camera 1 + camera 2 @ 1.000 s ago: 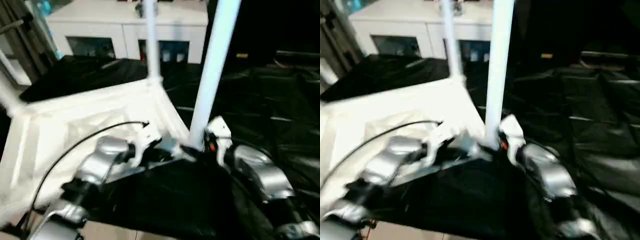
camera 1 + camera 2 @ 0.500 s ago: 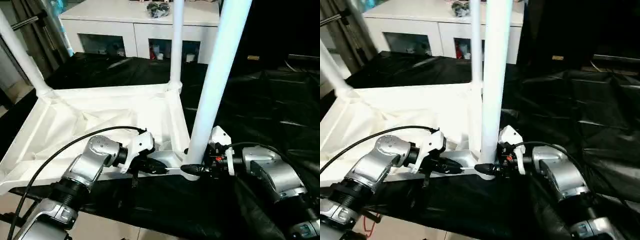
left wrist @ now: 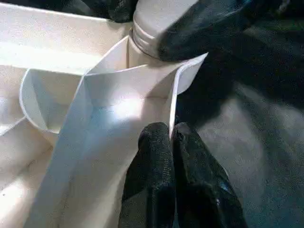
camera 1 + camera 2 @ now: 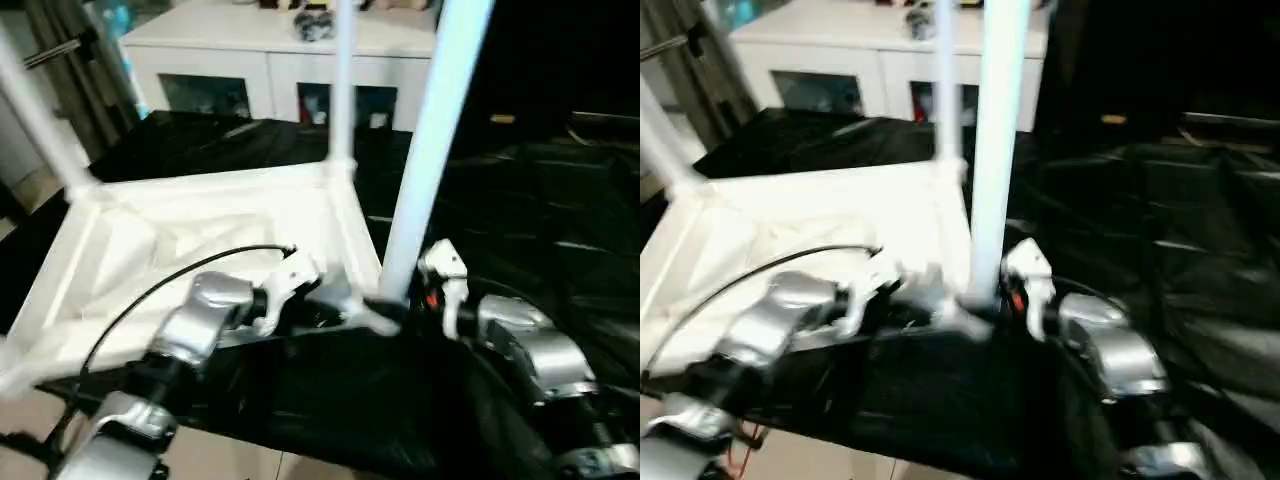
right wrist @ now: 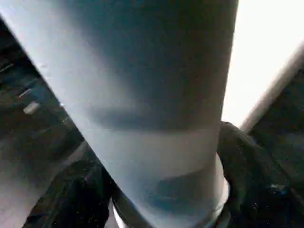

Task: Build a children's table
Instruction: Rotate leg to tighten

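While the tabletop [image 4: 200,240] lies upside down on the black sheeting [image 4: 520,200], ribbed underside up, three legs are seen standing from its corner sockets: one at the far left [image 4: 40,120], one at the far corner [image 4: 343,90], and the near leg [image 4: 425,150], nearest the robot on its right.

Left gripper [image 3: 172,142]: fingers pressed together, pinched on the thin upright wall of the tabletop's rim just beside the near socket. The rim edge is seen running between the two fingertips [image 3: 156,142] in the left wrist view.

Right gripper [image 4: 395,305]: black fingers [image 5: 244,156] are seen wrapped on both sides of the near leg at its base, just above the socket collar. Clamped on the leg, as judged from the right wrist view, where the tube sits squarely between them.

Key relation: the near leg's long axis runs close to upright, leaning slightly away and to the right toward its top, and is crossed at right angles by the right gripper's roughly level approach. The socket lies directly below the grip. The right arm is the nearer one to the leg; the rim is held by the left on the other side of the socket.

Judgement: seating of this leg appears under way, with the tabletop steadied against any push or twist along the leg's axis.
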